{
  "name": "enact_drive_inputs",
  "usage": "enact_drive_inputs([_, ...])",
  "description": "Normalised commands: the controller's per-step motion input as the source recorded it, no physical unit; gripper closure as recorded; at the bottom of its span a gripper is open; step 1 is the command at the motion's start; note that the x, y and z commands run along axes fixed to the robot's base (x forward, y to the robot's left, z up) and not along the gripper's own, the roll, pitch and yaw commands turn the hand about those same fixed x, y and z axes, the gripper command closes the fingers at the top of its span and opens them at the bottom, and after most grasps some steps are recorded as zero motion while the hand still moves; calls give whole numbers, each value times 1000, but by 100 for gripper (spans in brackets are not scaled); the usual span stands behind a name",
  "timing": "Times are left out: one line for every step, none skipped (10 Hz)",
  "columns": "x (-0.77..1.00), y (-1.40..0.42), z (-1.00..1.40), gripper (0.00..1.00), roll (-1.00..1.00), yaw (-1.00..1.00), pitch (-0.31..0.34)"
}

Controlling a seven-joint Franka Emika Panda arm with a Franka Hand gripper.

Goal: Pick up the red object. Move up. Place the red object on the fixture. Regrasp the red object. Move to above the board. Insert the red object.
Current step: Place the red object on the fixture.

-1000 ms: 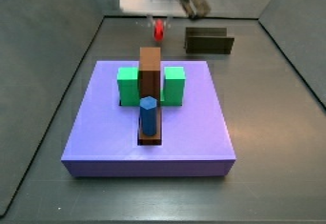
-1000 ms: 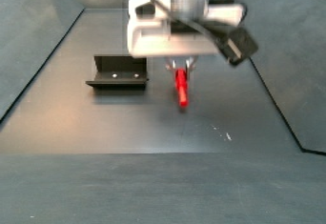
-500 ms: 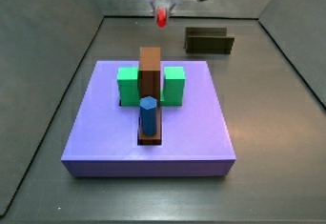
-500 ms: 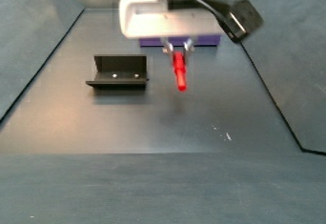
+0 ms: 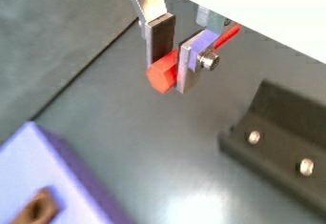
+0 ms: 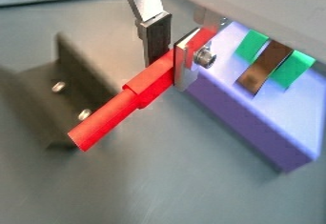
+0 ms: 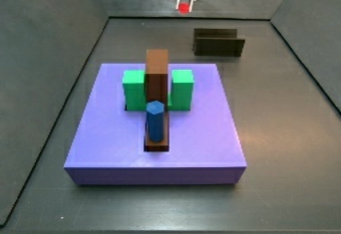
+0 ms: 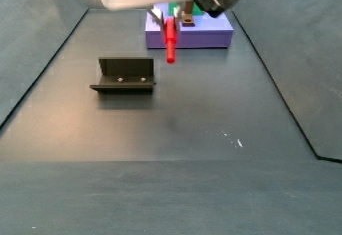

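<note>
Gripper (image 8: 171, 19) is higher than in the frames half a second and one second back: in a side view it now sits at the very top edge, and the red object (image 7: 182, 9) has risen with it, hanging well clear of the floor. Fixture (image 7: 218, 43), board (image 7: 158, 118) and everything on the board are unchanged in position.

Jaws are narrow and clamped on the red object. In both wrist views the two silver fingers (image 5: 195, 60) press the peg from either side near one end; the long free end of the red object (image 6: 125, 105) sticks out past the fingers (image 6: 189, 59). In a side view the peg (image 8: 171, 41) is held crosswise in the gripper, nearer level than upright, above the floor between the fixture (image 8: 123, 76) and the board (image 8: 201, 34), touching neither.

Count:
- red object: 1, held in the air.
- fixture: 1, dark bracket on the floor, apart from the board; two screws show on its face in both wrist views (image 5: 283, 136) (image 6: 64, 90).
- board: 1, purple slab.
- green blocks (image 7: 135, 89): 2, one on each side of the brown bar.
- brown bar (image 7: 158, 83): 1, lying along the middle of the board.
- blue hexagonal peg (image 7: 156, 120): 1, standing upright on the board in line with the brown bar.
</note>
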Motion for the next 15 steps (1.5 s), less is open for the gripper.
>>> enact_drive_inputs([177, -343, 400, 100, -1000, -280, 103])
enact_drive_inputs([206, -323, 391, 100, -1000, -286, 91])
enact_drive_inputs([423, -266, 311, 100, -1000, -217, 86])
enact_drive_inputs([711, -169, 94, 100, -917, -143, 149])
enact_drive_inputs([911, -117, 23, 100, -763, -154, 243])
enact_drive_inputs([909, 0, -340, 100, -323, -111, 351])
enact_drive_inputs([949, 134, -866, 100, 254, 0, 126])
enact_drive_inputs([963, 297, -391, 100, 226, 74, 0])
enact_drive_inputs([940, 149, -169, 100, 426, 111, 0])
enact_drive_inputs([960, 51, -3, 100, 551, 117, 9])
enact_drive_inputs([969, -103, -157, 100, 454, 137, 243])
enact_drive_inputs([9, 94, -134, 100, 83, 0, 0])
enact_drive_inputs([77, 0, 0, 100, 0, 11, 0])
enact_drive_inputs([489, -6, -374, 100, -171, 9, 0])
enact_drive_inputs([637, 0, -366, 100, -491, -89, 17])
